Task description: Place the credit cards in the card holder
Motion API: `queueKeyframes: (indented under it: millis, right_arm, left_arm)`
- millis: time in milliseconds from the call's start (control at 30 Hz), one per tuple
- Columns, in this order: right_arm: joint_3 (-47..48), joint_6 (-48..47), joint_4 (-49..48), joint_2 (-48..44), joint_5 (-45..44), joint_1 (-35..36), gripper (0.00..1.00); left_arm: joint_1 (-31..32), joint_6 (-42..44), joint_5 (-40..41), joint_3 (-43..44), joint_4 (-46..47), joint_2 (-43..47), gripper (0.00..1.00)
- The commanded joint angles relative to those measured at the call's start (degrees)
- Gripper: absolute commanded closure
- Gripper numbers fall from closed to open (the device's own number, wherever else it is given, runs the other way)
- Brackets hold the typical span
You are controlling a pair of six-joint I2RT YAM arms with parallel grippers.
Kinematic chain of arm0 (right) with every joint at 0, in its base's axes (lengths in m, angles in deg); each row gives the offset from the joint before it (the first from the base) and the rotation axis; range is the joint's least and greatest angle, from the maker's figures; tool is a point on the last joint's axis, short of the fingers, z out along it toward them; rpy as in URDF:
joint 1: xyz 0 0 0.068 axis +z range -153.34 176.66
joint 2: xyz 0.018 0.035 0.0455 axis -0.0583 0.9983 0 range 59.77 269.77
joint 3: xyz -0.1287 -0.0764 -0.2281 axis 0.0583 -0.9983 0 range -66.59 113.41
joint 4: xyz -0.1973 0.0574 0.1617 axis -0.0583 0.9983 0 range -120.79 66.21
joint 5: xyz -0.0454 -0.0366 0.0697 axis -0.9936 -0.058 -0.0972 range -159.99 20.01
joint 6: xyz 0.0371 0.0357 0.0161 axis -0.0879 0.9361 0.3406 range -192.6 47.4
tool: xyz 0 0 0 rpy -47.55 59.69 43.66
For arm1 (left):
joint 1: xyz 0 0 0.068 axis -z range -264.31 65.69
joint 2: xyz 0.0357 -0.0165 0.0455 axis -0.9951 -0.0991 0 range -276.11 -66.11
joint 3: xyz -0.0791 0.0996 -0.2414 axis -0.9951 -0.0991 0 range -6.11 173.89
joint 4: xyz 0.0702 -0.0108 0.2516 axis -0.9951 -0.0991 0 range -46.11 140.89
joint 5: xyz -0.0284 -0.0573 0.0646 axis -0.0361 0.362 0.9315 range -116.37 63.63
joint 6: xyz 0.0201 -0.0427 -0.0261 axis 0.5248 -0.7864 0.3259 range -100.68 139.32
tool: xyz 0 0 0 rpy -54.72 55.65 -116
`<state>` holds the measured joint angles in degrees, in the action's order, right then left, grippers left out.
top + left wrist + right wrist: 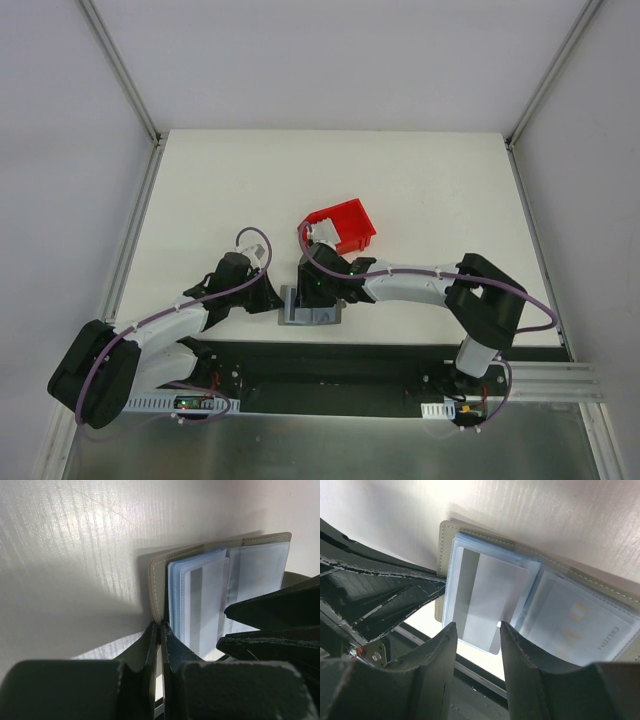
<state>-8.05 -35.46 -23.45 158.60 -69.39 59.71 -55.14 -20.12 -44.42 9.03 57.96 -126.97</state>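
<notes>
The grey card holder [310, 310] lies open at the table's near edge, its blue-clear sleeves facing up. My left gripper [160, 628] is shut on the edge of the holder's left cover [158, 587]. A pale credit card [492, 597] sits partly inside a sleeve on the left page, and its lower corner sticks out. It also shows in the left wrist view [206, 605]. My right gripper [476, 632] is open, its fingertips on either side of that card's protruding end. Another card [572, 622] with yellow marks lies in a right-page sleeve.
A red plastic bin [343, 224] stands just behind the right gripper [320, 285]. The black base rail [330, 365] runs right below the holder. The left gripper's fingers [380, 592] cross the left of the right wrist view.
</notes>
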Motion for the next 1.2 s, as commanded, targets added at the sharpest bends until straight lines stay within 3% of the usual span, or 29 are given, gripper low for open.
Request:
queueKeyframes:
  millis: [0, 567, 933, 1167]
  right_arm:
    - [1.31, -0.15, 2.42, -1.27, -3.15, -0.12, 0.57]
    - [2.54, -0.06, -0.30, 1.90, 2.04, 0.06, 0.57]
    - [2.72, -1.55, -1.45, 1.19, 2.04, -0.03, 0.77]
    - [2.28, -4.62, 3.38, -3.54, -3.94, -0.56, 0.57]
  left_arm:
    - [-0.08, 0.68, -0.68, -0.02, 0.14, 0.04, 1.00]
    - [-0.08, 0.68, -0.68, -0.19, 0.14, 0.39, 1.00]
    - [-0.08, 0.77, -0.85, -0.02, 0.14, 0.30, 1.00]
    - [-0.08, 0.42, -0.59, -0.28, 0.14, 1.18, 1.00]
